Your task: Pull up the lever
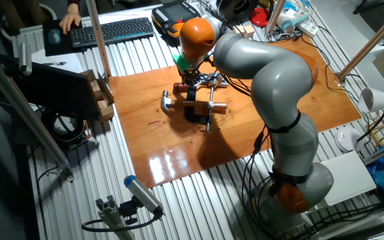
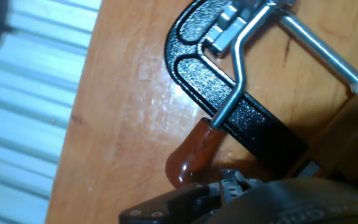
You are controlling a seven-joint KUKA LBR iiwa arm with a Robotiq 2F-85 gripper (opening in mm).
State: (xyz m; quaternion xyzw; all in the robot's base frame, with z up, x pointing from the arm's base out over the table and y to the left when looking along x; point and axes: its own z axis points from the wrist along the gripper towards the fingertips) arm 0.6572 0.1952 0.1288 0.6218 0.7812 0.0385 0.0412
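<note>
The lever [image 1: 209,106] lies flat on the wooden board [image 1: 279,107] just beside the hammer [image 1: 170,101], so the pull looks barely begun. The gripper [image 1: 193,79] hovers above the lever; whether its fingers are spread cannot be told.

the clamp [image 1: 195,110] lay on the board [image 1: 179,160] near its middle; the hammer [image 1: 179,103] lay across the clamp; the keyboard [image 1: 112,30] sat behind the board, on the table [image 1: 112,180].
</note>
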